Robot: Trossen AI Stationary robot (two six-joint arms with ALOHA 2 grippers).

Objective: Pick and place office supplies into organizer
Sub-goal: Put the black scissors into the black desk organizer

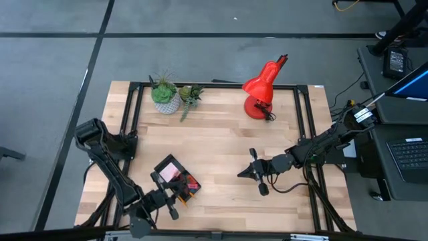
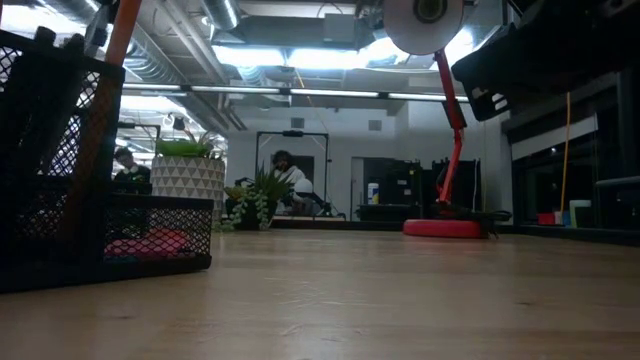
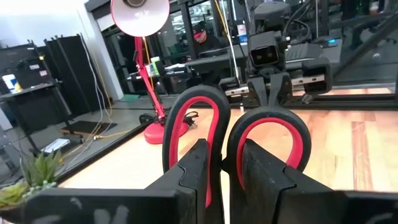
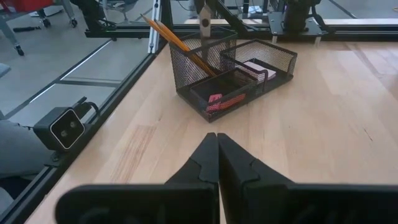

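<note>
My left gripper [image 1: 168, 194] is at the table's near left, beside the black mesh organizer [image 1: 177, 177], and is shut on the red-handled scissors [image 3: 268, 127]. Their two handle loops stand out beyond the fingers; the blades are hidden in the left wrist view. In the organizer [image 4: 233, 71], yellow pencils [image 4: 177, 40] lean in the tall cup, a pink sticky-note pad [image 4: 255, 70] lies in one tray and a pink eraser [image 4: 214, 99] in another. A pale narrow end [image 4: 204, 22] hangs above the tall cup. My right gripper [image 1: 242, 174] waits shut above the table's middle right. My left gripper pinches the scissors between its two fingers, where the two handle loops run side by side [image 3: 215, 177]. The fingers [image 3: 264, 177] reach out level toward the table's right. The scissors are lifted clear, the loops reaching past the fingertips; the fingers themselves hide the rest.
A red desk lamp [image 1: 262, 90] stands at the far right of the table, two green potted plants [image 1: 172, 97] at the far left. Bare wood lies between the organizer and my right gripper [image 4: 217, 146]. A black frame rail [image 1: 304, 134] borders the table. People sit in the room behind.
</note>
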